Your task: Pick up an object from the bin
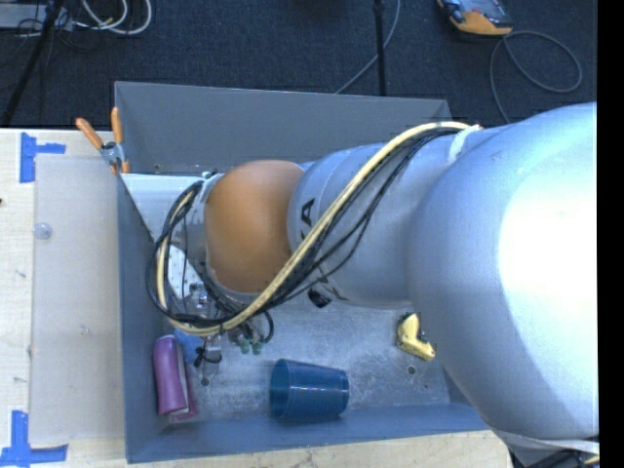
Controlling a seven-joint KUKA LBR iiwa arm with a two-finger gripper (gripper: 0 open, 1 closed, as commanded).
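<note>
**Gripper low at the bin's left, beside a purple cylinder**

We see the arm [468,252] reach in from the right, a broad, smooth, pale grey tube with a soft sheen. At its wrist sits a rounded orange cover [249,224], matt and egg-shaped. A bundle of cables [331,213], black ones and one yellow, runs along the arm and loops below the cover.

Under that cover the gripper [207,355] hangs low over the left part of the bin [283,115]. Only a dark tip of it shows under the wires, so we cannot tell whether it is wide or narrow, nor whether it holds anything.

Just beside it, to the left, lies a purple cylinder [171,376], smooth and round-ended, lengthwise along the left wall near the front corner. It is the nearest thing to the gripper. A blue cup [308,390] of plain plastic lies on its side near the front wall, apart from the cylinder. A small, angular yellow piece [414,337] lies further right, close under the arm.

The bin is grey sheet metal with sloping walls. Its floor looks scuffed and speckled pale. Behind the bin we see a dark, coarse floor [244,27] with loose cords [112,3] lying across it.
</note>
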